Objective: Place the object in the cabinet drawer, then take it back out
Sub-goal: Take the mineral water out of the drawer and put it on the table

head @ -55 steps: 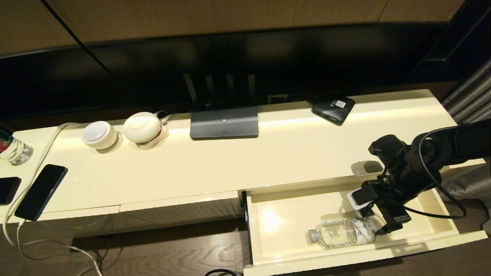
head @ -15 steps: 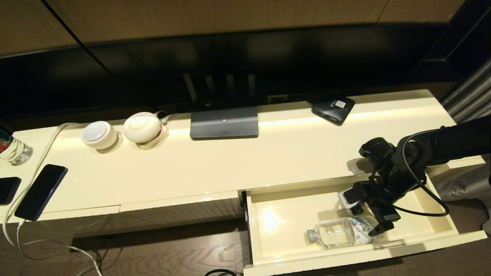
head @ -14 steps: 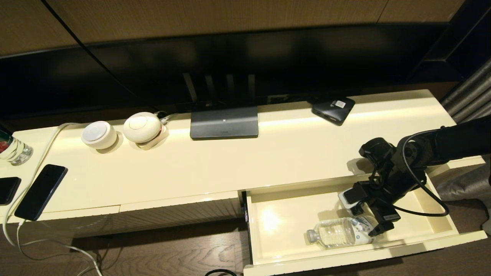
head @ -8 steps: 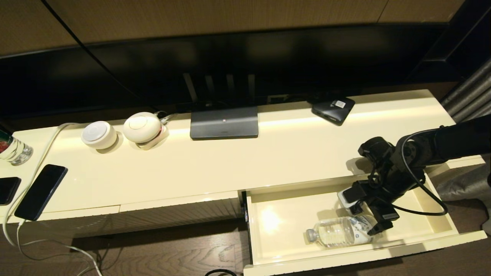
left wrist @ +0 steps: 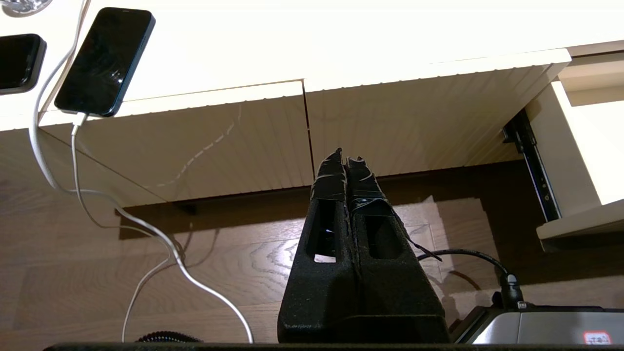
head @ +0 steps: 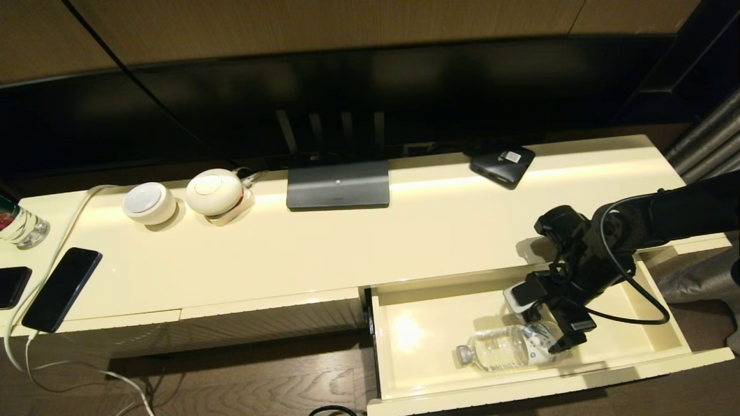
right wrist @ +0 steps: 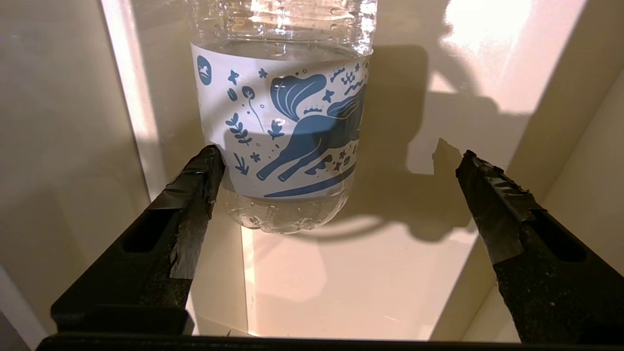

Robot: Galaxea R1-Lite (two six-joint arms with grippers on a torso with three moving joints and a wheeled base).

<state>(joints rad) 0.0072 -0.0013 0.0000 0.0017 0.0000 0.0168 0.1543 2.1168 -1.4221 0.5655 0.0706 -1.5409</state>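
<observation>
The object, a clear water bottle with a white-and-blue label, lies on its side in the pulled-out cabinet drawer, cap pointing left. My right gripper reaches down into the drawer at the bottle's base end, jaws open wide. In the right wrist view the right gripper has one fingertip right beside the label; the other stands well clear. The bottle sits off-centre between them. My left gripper hangs shut and empty low in front of the closed ribbed panels.
On the cabinet top stand a grey router, a black box, two white round devices, two phones and a red-labelled glass bottle. White cables trail to the floor.
My right gripper has crept left along the drawer, still open. The bottle has slid a little to the left with it. The left arm has not moved.
</observation>
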